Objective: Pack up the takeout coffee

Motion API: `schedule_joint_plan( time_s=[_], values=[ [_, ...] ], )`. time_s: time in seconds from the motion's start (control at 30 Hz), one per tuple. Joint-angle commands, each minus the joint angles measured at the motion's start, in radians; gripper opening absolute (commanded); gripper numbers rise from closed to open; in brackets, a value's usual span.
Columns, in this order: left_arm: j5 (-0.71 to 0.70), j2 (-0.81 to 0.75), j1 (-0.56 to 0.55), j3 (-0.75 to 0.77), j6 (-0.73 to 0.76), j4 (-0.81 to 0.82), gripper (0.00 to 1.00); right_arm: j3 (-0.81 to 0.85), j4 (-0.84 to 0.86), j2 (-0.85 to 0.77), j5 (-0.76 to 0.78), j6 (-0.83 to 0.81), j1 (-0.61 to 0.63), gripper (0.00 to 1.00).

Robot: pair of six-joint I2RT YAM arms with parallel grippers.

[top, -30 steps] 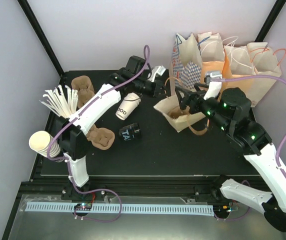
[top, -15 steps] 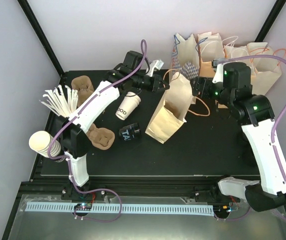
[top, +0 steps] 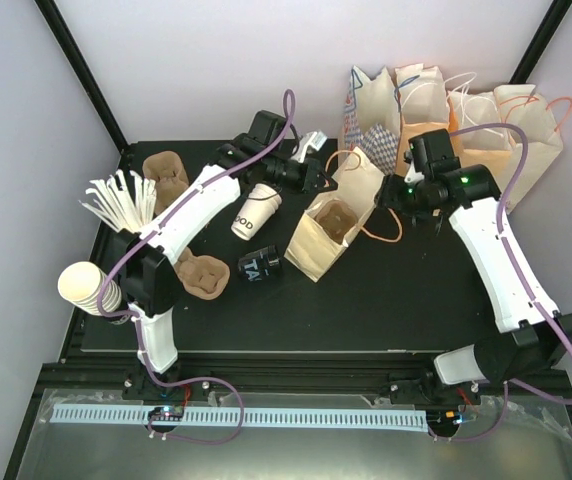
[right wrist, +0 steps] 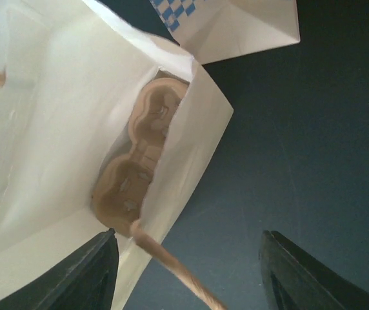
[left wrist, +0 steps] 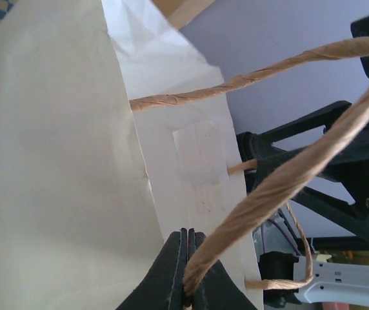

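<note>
The takeout coffee [top: 254, 213], a white paper cup with black lettering, lies on its side on the black table, left of the bag. The cream paper bag [top: 331, 230] is open with a brown cup carrier [right wrist: 139, 174] inside. My left gripper [top: 318, 178] is shut on one twisted paper handle [left wrist: 275, 187] at the bag's rim, as the left wrist view shows at the left gripper [left wrist: 191, 278]. My right gripper [top: 391, 195] hangs open just right of the bag's mouth. In the right wrist view the right gripper [right wrist: 191, 271] has the other handle [right wrist: 171, 268] running loose between its fingers.
A black cup [top: 261, 264] lies near the bag's front left. Brown cup carriers [top: 166, 172] [top: 201, 275], white stirrers [top: 116, 200] and stacked cream cups [top: 86, 285] sit along the left side. Several paper bags [top: 466, 110] stand along the back right.
The bag, already held up by its handle with its mouth open, is now tilted. My right arm drew back to the right of the bag and its jaws narrowed. The left gripper kept hold of the handle.
</note>
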Motion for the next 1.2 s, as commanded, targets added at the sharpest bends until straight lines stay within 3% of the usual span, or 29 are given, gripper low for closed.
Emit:
schedule_joint_plan(
  time_s=[0.0, 0.3, 0.37, 0.43, 0.5, 0.67, 0.8, 0.97, 1.17],
  values=[
    [0.062, -0.049, 0.006, -0.023, -0.005, 0.032, 0.02, -0.009, -0.003, 0.030, -0.017, 0.147, -0.006, 0.61],
    [0.142, -0.099, 0.005, -0.075, -0.035, 0.122, 0.02, -0.111, 0.077, -0.013, -0.053, 0.187, -0.005, 0.61],
    [0.158, -0.109, 0.003, -0.080, -0.046, 0.142, 0.01, -0.132, 0.083, -0.050, -0.050, 0.176, -0.007, 0.53],
    [0.172, -0.124, 0.000, -0.098, -0.050, 0.167, 0.01, -0.182, 0.094, -0.100, -0.059, 0.155, -0.007, 0.38],
    [0.187, -0.142, -0.004, -0.133, -0.053, 0.199, 0.02, -0.235, 0.109, -0.157, -0.089, 0.129, -0.006, 0.34],
    [0.219, -0.201, -0.019, -0.234, -0.075, 0.305, 0.02, -0.421, 0.169, -0.335, -0.169, 0.123, -0.006, 0.45],
    [0.266, -0.227, -0.046, -0.284, -0.069, 0.368, 0.02, -0.572, 0.154, -0.432, -0.245, 0.152, -0.004, 0.46],
    [0.290, -0.234, -0.099, -0.308, -0.005, 0.313, 0.02, -0.726, 0.128, -0.557, -0.281, 0.189, -0.003, 0.47],
    [0.260, -0.259, -0.124, -0.356, 0.019, 0.276, 0.02, -0.798, 0.101, -0.633, -0.323, 0.188, -0.003, 0.47]
  ],
)
